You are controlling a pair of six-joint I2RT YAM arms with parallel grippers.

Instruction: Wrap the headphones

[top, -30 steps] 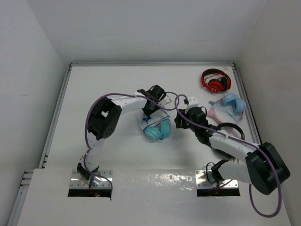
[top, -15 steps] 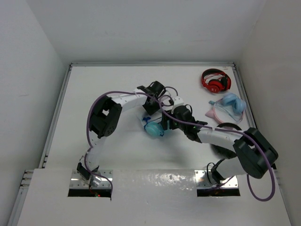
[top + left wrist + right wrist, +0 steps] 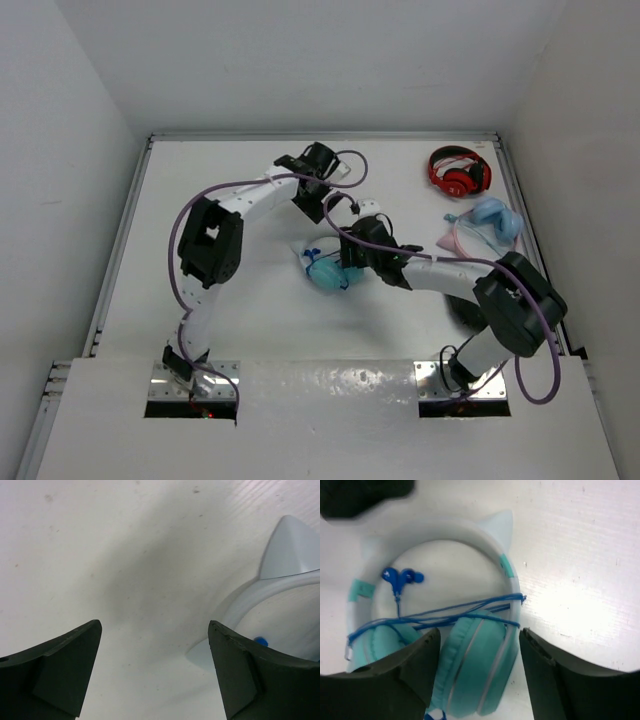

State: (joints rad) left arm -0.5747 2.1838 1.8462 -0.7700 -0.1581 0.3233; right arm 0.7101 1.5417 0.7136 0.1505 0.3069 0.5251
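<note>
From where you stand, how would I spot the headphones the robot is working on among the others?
On the white table, look near the middle, not the right edge. There lie the mint-teal plastic headphones, a thin blue cable wound across their pale, cat-eared headband. The red pair and the sky-blue-and-pink pair sit far right.

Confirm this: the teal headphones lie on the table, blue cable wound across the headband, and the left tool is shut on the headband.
The left tool is open and holds nothing: the left wrist view shows bare table between its fingers, the headband beside it. The headphones do lie on the table, cable across the headband.
</note>
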